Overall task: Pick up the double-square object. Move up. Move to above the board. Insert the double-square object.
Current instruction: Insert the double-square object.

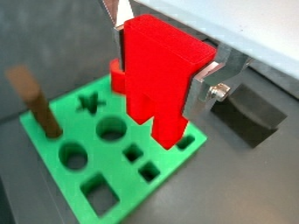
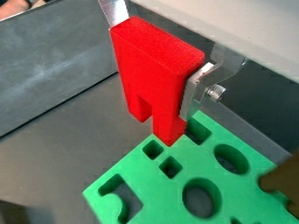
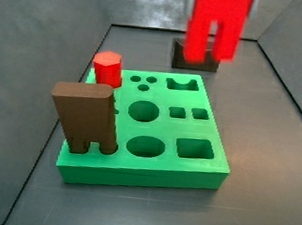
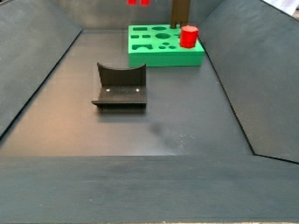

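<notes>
My gripper (image 1: 162, 61) is shut on the double-square object (image 1: 158, 74), a bright red block with two short legs pointing down. Both wrist views show silver fingers (image 2: 201, 80) pressed on its sides. The double-square object (image 2: 152, 74) hangs in the air over the green board (image 2: 222, 197), clear of its top. In a side view the double-square object (image 3: 219, 21) floats above the far end of the board (image 3: 141, 174); the gripper itself is cut off there. Only the legs of the double-square object (image 4: 138, 3) show over the board (image 4: 163, 54) in a side view.
A tall brown block (image 3: 86, 118) and a red peg (image 3: 107, 68) stand in the board. The dark fixture (image 4: 121, 86) sits on the grey floor in front of the board; the fixture (image 3: 193, 56) shows behind it in a side view. Sloped bin walls (image 4: 35, 79) enclose the floor.
</notes>
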